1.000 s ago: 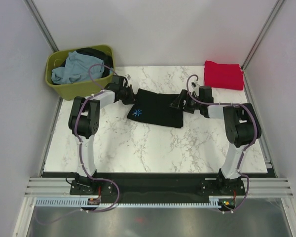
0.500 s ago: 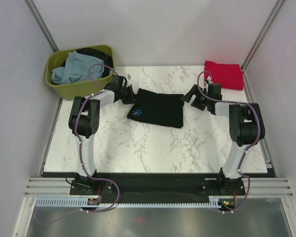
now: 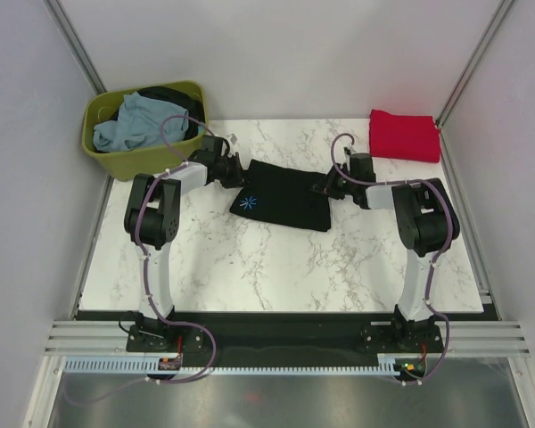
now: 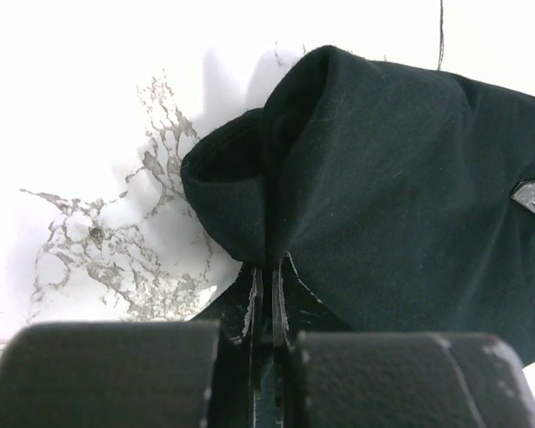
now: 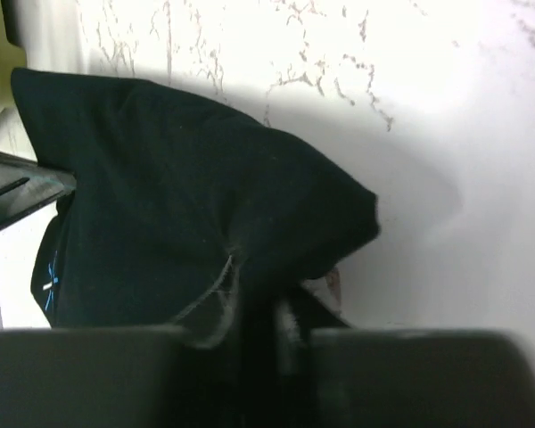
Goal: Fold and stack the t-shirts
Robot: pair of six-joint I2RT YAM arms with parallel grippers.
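Task about midway: red t-shirt (image 3: 404,135) lies folded at the table's (image 3: 250,267) 1 o'clock corner; black t-shirt (image 3: 281,198), partly folded, lies flat toward 12 o'clock; left gripper (image 4: 267,267) pinches its 9 o'clock edge, right gripper (image 3: 325,187) appears clamped on its puckered 3 o'clock edge; pale blue-grey t-shirt (image 3: 134,125) and dark t-shirt (image 3: 174,96) sit unfolded in the olive tub (image 3: 129,160) at 10 o'clock; stacking not yet done.

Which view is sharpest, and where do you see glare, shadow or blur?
Top view: sharpest, evenly lit, soft shadows; the black shirt shows little fold detail. Left wrist view: the table is washed out to white, cloth is crisp, the left gripper blurs toward the lens. Right wrist view: soft overall, the right gripper smeared, a grey shadow beside the shirt.
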